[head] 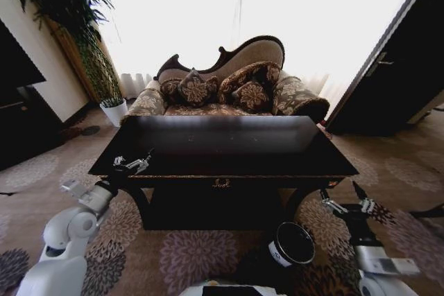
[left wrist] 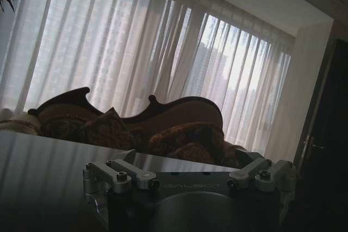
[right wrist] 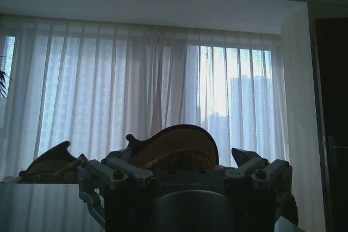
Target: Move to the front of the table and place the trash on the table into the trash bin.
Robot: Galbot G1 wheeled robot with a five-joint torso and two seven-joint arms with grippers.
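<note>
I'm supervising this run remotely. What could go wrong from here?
1. The left gripper, open, sits at the table top's front-left edge; a forward move could knock or scrape the glossy top.
2. The bin stands on the carpet close in front of the robot, between table and base; driving or bending could tip it.
3. The right gripper, open, hangs beside the table's front-right corner and could clip it when lifting.
</note>
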